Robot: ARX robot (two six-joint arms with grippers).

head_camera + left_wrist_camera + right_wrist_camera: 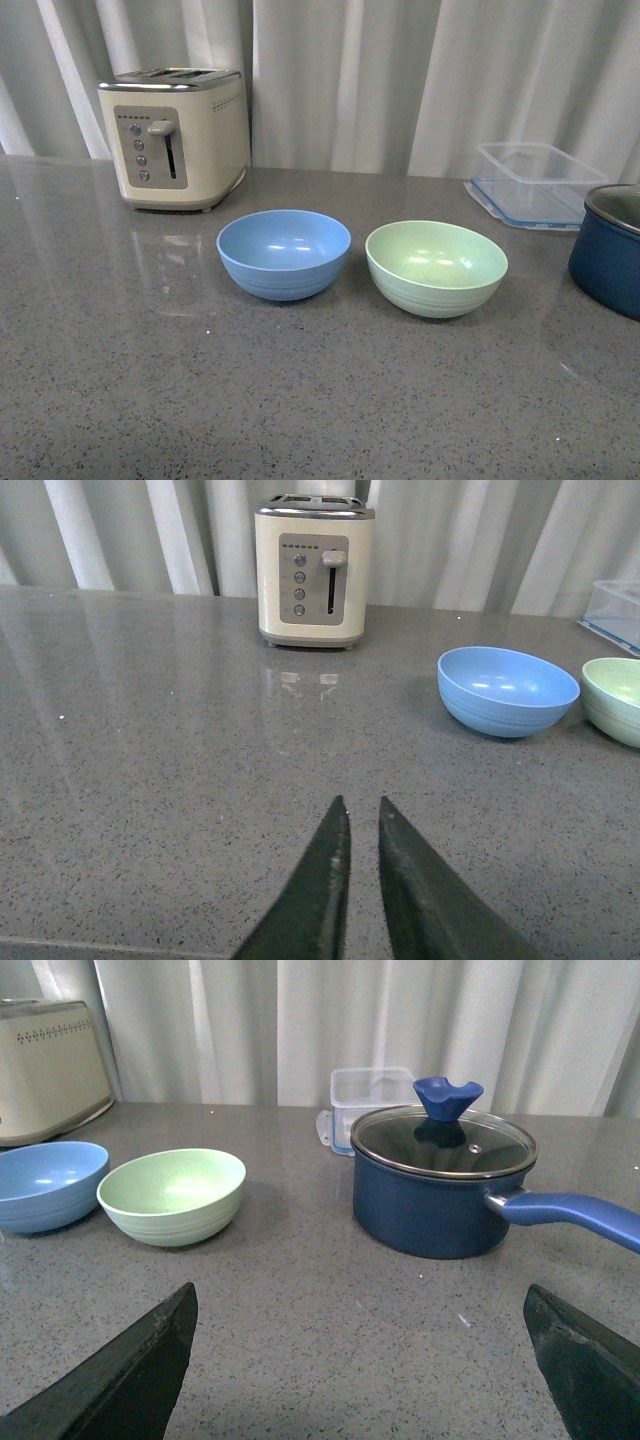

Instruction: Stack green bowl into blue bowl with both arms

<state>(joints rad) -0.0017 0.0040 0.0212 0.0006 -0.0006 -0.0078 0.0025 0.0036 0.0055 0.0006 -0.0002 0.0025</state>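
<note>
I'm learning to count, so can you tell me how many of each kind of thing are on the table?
Bowls: 2, the blue bowl and the green bowl
Toaster: 1
Pot with lid: 1
Clear container: 1
Total: 5

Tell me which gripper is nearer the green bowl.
Right. The right gripper has the green bowl a short way ahead; from the left gripper it lies farther off, beyond the blue bowl.
</note>
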